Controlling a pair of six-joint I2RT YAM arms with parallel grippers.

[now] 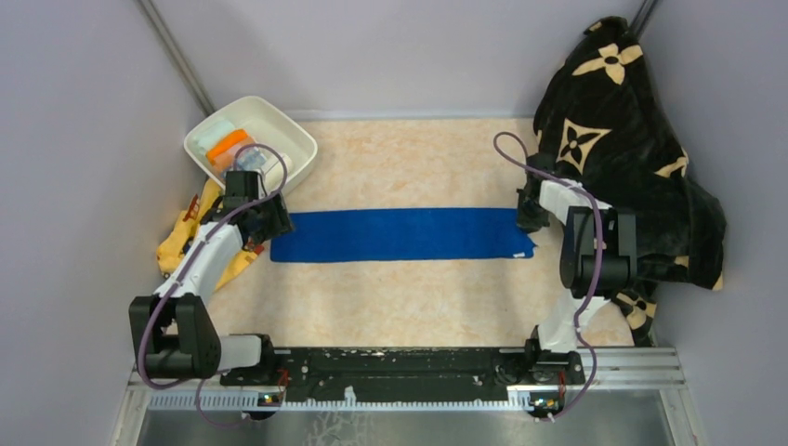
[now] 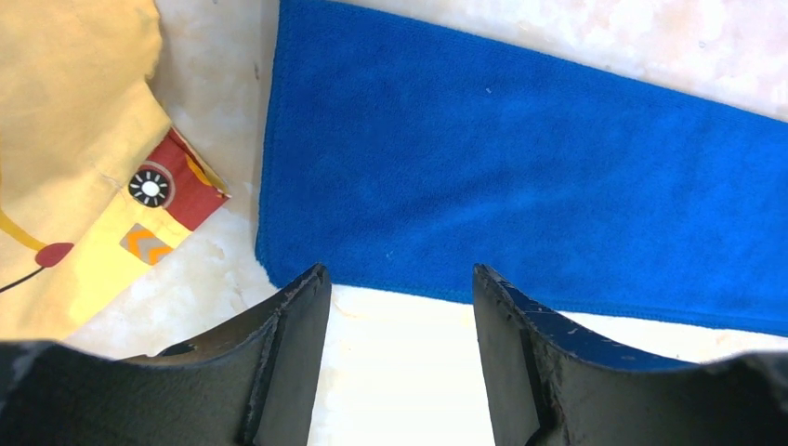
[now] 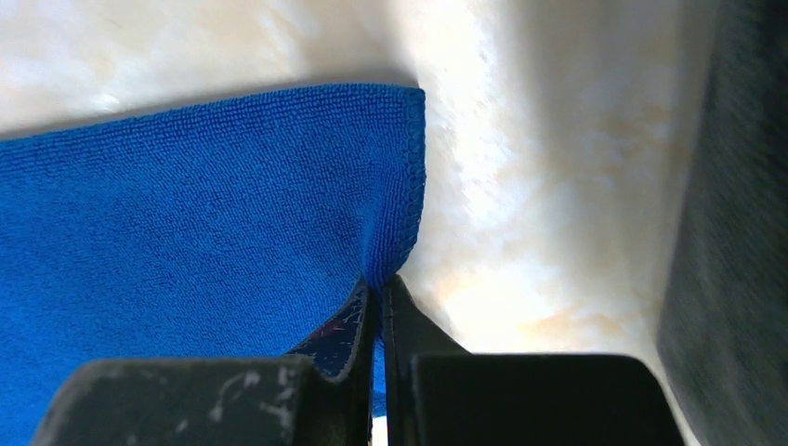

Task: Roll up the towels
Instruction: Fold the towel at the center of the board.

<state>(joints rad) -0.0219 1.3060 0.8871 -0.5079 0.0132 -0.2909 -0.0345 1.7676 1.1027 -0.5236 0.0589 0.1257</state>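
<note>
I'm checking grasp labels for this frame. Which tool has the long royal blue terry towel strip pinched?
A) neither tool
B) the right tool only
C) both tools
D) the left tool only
B: the right tool is shut on the end hem of the long royal blue terry towel strip, while the left tool hangs open just off the other end, holding nothing.

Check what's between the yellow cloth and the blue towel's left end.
Only bare tabletop: the left wrist view shows a narrow strip separating the yellow cloth from the blue towel. In the top view the left arm hides it.
</note>
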